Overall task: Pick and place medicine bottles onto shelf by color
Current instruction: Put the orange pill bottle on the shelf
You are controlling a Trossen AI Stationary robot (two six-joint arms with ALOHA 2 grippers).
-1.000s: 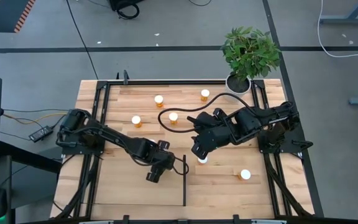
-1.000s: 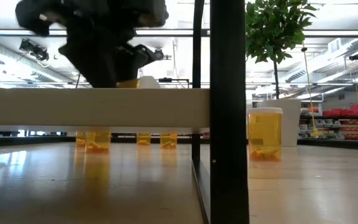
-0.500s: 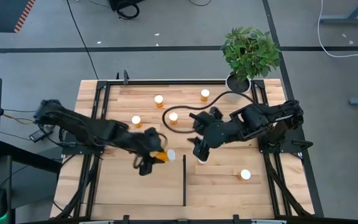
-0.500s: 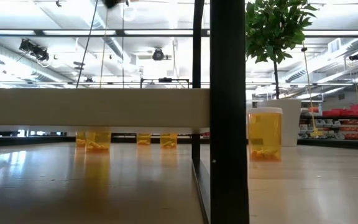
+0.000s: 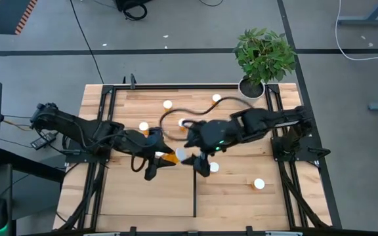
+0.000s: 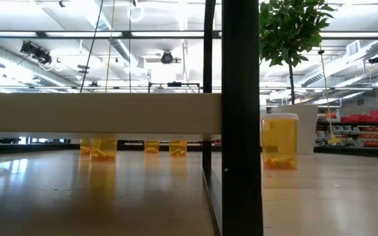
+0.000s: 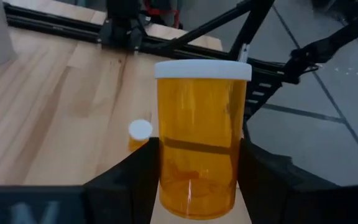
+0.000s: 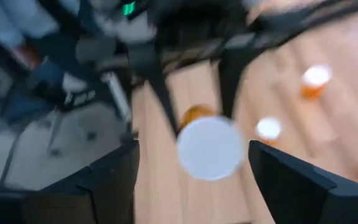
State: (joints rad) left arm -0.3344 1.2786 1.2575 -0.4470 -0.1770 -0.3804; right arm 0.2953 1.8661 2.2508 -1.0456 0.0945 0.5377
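The left gripper (image 5: 165, 156) pinches a medicine bottle (image 7: 199, 134) by its two sides, so the white cap stays free and points toward the right arm. The bottle hangs above the middle of the tabletop (image 5: 126, 196), just left of the black upright strip (image 5: 195, 190) of the shelf (image 5: 241, 196). The right gripper (image 5: 192, 157) is just beside it with its fingers spread; in the right wrist view the white cap (image 8: 210, 147) shows between these fingers, not clamped. I judge this as a handover, so that the right arm can carry the bottle onto the shelf.

The held bottle is translucent orange, and a small amount of something lies at its bottom; what it is I cannot tell. Two more bottles stand on the tabletop, one (image 5: 214, 168) close to the right gripper and one (image 5: 259, 184) farther right. Four others (image 5: 168, 104) wait on the far part of the tabletop. In the low view some small pale pieces lie at the bottom of the near bottle (image 6: 279, 141). A potted plant (image 5: 263, 56) stands at the far right corner
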